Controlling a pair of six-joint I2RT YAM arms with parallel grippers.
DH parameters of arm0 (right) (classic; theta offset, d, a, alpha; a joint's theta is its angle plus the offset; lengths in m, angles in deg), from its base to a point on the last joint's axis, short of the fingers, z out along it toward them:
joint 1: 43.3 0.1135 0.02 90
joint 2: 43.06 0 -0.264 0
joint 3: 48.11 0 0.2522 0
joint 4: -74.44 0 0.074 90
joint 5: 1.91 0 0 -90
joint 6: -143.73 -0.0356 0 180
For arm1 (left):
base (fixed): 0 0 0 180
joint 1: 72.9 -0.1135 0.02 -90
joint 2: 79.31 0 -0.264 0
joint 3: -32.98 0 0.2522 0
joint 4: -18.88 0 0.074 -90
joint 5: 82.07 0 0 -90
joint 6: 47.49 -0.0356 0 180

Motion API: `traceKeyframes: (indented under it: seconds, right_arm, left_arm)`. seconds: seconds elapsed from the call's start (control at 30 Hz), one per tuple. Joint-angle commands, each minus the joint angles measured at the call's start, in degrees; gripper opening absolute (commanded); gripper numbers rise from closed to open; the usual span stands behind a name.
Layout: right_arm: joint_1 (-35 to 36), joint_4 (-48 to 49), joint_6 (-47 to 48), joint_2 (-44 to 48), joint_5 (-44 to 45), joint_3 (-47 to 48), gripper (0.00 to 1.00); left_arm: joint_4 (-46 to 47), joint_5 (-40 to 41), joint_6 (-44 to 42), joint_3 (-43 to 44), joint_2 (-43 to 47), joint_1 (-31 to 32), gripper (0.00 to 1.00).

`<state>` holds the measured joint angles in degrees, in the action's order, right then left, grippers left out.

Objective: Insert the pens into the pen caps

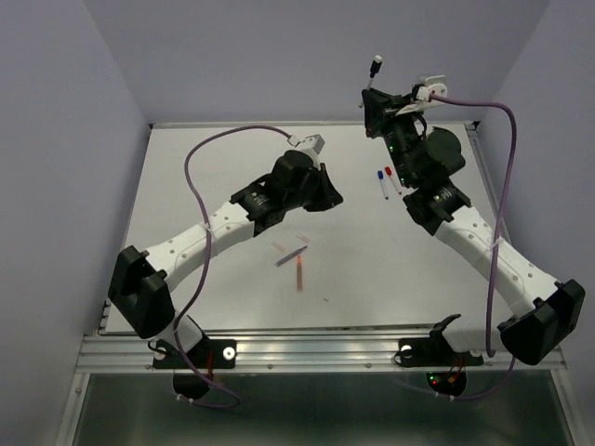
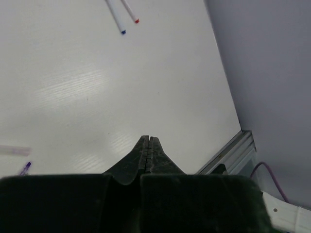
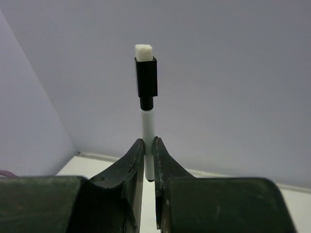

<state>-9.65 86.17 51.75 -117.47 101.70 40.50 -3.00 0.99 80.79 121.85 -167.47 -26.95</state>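
1. The right gripper (image 3: 149,147) is closed narrowly on a white pen (image 3: 147,121). Its two fingers press the barrel from both sides, near the lower end.
2. This pen stands upright between the fingers. A black cap (image 3: 146,77) sits on its upper end, and a small white part shows above the cap.
3. In the top view the right arm is raised at the far right of the table (image 1: 204,158), and the pen points up in front of the wall (image 1: 279,56).
4. The left gripper (image 2: 148,141) is fully closed. Its fingertips touch each other and nothing is between them.
5. The left gripper hangs above the table, near the middle, and does not touch any pen.
6. A blue-ended pen (image 1: 382,183) and a red-ended pen (image 1: 394,180) lie on the table side by side, almost parallel, between the two grippers and nearer to the right arm. The left wrist view shows their coloured ends at its top edge.
7. An orange pen (image 1: 299,272) lies close to the centre of the table, in front of the left arm. A grey pen (image 1: 289,257) lies just beside it, at an angle to it.
8. Two pale pieces (image 1: 282,246) lie near these pens. They are too small to tell if they are caps.
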Motion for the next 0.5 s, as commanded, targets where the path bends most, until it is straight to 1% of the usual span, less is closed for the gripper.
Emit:
traceKeyframes:
  seconds: [0.0, 0.03, 0.07, 0.1, 0.17, 0.2, 0.23, 0.27, 0.33, 0.37, 0.43, 0.47]
  right_arm:
    - [-2.3, -11.5, -4.3, -1.6, 5.9, 0.8, 0.01]
    - [-4.1, -14.2, -5.3, -2.2, 6.0, 1.3, 0.01]
    - [-5.2, -19.2, -8.1, -2.9, 7.0, 1.8, 0.01]
    - [-6.2, -21.5, -8.9, -4.1, 7.1, 2.1, 0.01]
    - [-9.3, -25.4, -10.3, -5.3, 5.4, 2.2, 0.01]
    - [-10.2, -28.0, -11.1, -5.7, 4.9, 1.6, 0.01]
    - [-11.4, -28.6, -10.8, -5.9, 4.3, 0.2, 0.01]
    - [-11.4, -30.1, -10.8, -6.2, 5.0, -0.2, 0.01]
    - [-13.2, -31.9, -9.5, -7.8, 4.6, -0.5, 0.01]
    - [-13.7, -34.3, -9.3, -8.7, 4.9, -0.4, 0.01]
    - [-14.4, -35.6, -8.7, -11.3, 4.2, -0.5, 0.01]
    - [-14.9, -36.3, -8.4, -12.2, 3.5, -1.0, 0.01]
  left_arm:
    - [2.1, 5.7, -2.2, 2.1, 5.7, -0.3, 0.00]
    - [1.0, 10.4, -2.2, 2.7, 6.3, -0.6, 0.00]
    - [0.0, 12.5, -2.7, 2.9, 7.6, -0.9, 0.00]
    - [-2.1, 15.7, -2.9, 3.3, 8.1, -1.4, 0.00]
    - [-3.9, 18.2, -3.0, 3.7, 9.9, -3.5, 0.00]
    - [-5.1, 19.3, -3.1, 3.6, 10.5, -4.4, 0.04]
    - [-5.7, 19.9, -3.1, 3.0, 11.2, -5.3, 0.09]
    - [-6.4, 20.5, -3.1, 2.6, 12.5, -7.3, 0.18]
    - [-7.2, 21.8, -3.3, 1.4, 14.1, -8.9, 0.24]
    - [-7.7, 22.5, -3.1, 0.5, 14.7, -10.3, 0.37]
    - [-7.9, 23.0, -3.1, -0.2, 15.6, -11.4, 0.46]
    - [-8.1, 23.5, -3.2, -0.8, 16.2, -12.2, 0.58]
